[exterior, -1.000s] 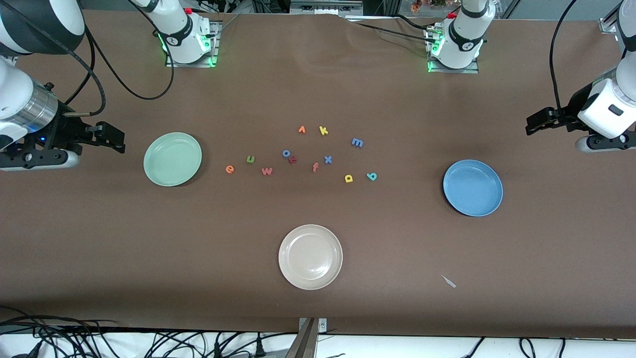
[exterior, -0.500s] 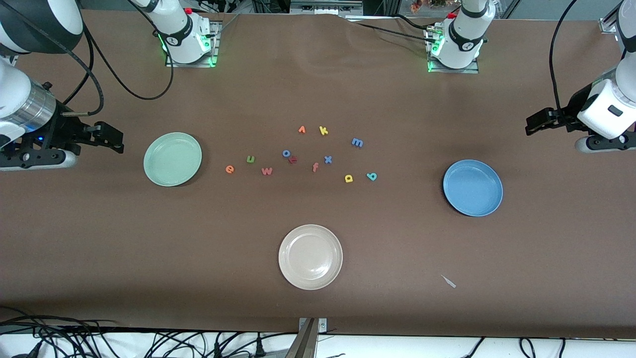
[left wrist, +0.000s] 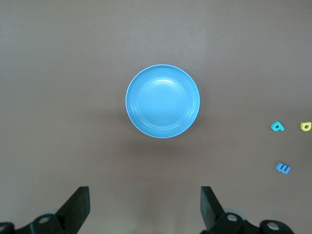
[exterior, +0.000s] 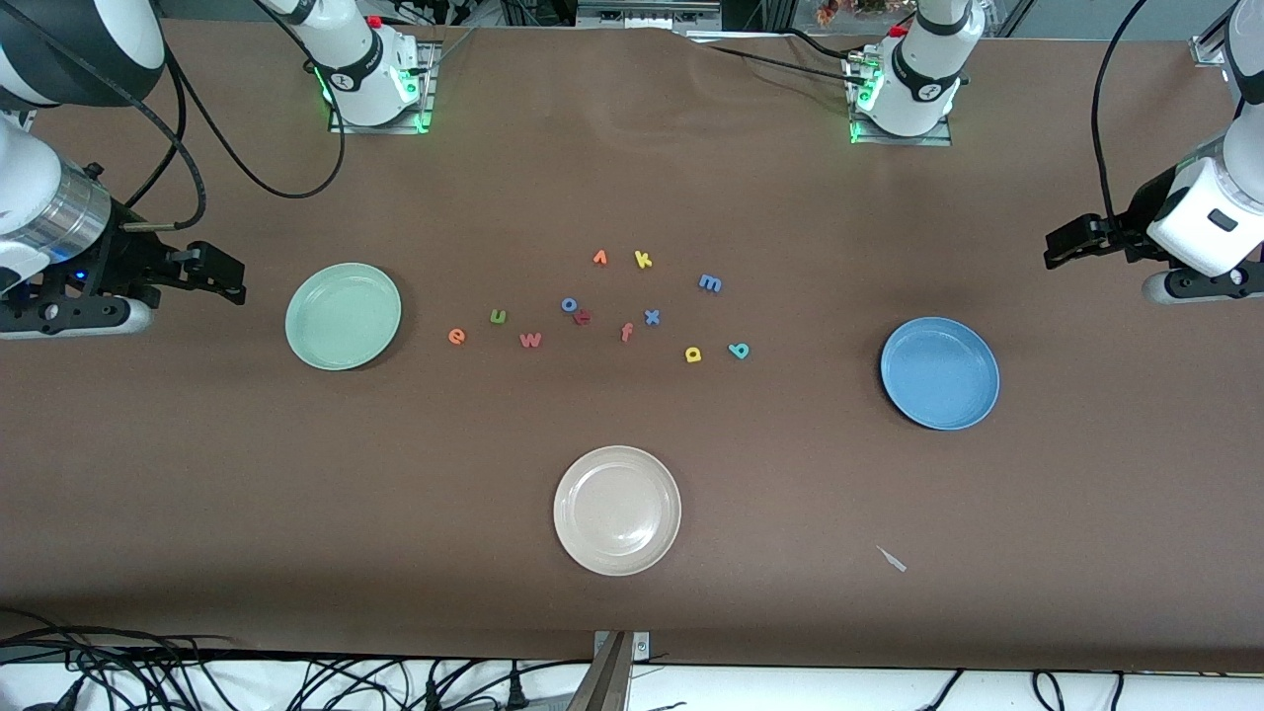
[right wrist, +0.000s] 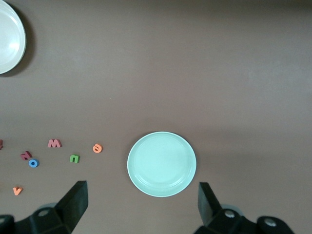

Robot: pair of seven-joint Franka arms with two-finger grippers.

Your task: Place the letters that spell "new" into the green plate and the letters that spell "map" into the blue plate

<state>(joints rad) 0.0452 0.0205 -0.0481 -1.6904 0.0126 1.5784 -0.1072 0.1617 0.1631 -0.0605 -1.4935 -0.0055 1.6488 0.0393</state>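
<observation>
The green plate [exterior: 343, 316] lies toward the right arm's end of the table and the blue plate [exterior: 939, 373] toward the left arm's end. Between them lie the orange e [exterior: 456, 337], green n [exterior: 498, 316], pinkish-red w [exterior: 530, 340], blue m [exterior: 710, 283], yellow a [exterior: 693, 355] and teal p [exterior: 739, 350]. My right gripper [exterior: 235, 279] hangs open and empty above the table beside the green plate [right wrist: 161, 164]. My left gripper [exterior: 1057, 249] hangs open and empty above the table near the blue plate [left wrist: 163, 101]. Both plates hold nothing.
A cream-white plate [exterior: 617, 510] sits nearer the front camera than the letters. Other letters lie among the task's: orange v [exterior: 599, 258], yellow k [exterior: 643, 260], blue o [exterior: 570, 304], dark red letter [exterior: 583, 317], salmon f [exterior: 626, 332], blue x [exterior: 652, 317].
The right arm has shifted very slightly toward its end of the table. The left arm, the plates and the letters have not moved.
</observation>
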